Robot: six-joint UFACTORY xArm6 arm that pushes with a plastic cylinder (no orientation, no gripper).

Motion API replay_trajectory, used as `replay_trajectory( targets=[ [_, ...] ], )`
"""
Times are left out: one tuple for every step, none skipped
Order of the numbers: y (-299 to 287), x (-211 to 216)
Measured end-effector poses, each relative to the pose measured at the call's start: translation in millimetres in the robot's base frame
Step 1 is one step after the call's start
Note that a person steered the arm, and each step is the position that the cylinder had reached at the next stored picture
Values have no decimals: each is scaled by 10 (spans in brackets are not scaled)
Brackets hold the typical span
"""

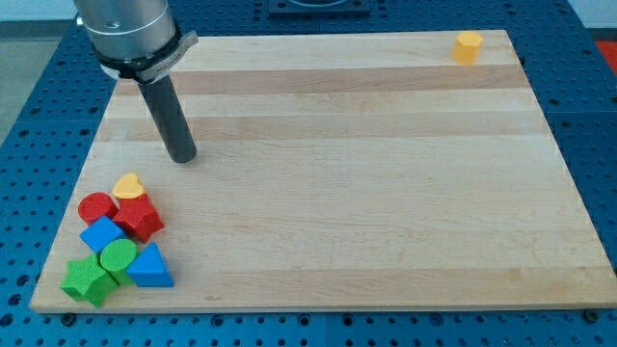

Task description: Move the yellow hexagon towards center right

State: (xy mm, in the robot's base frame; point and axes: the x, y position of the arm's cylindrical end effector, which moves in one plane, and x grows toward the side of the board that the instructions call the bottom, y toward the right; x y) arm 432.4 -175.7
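Observation:
The yellow hexagon (468, 46) sits alone at the board's top right corner. My tip (181, 154) rests on the wooden board (337, 173) at the upper left, far to the left of the hexagon. It stands a little above a cluster of blocks at the view's bottom left and touches none of them.
The bottom-left cluster holds a yellow heart (128, 185), a red cylinder (96, 206), a red block (139, 218), a blue block (101, 234), a green cylinder (119, 256), a green block (87, 280) and a blue triangle (150, 267). Blue perforated table (39, 116) surrounds the board.

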Motion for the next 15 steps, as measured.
replay_trajectory(
  targets=[
    [0, 0],
    [163, 0],
    [845, 47],
    [1572, 60],
    [2319, 63],
    [3072, 63],
    [3527, 63],
    [3527, 63],
    [3944, -12],
    [4323, -239],
    [4323, -239],
    [4381, -743],
    [4424, -1215],
    [4528, -1215],
    [4789, -1615]
  ],
)
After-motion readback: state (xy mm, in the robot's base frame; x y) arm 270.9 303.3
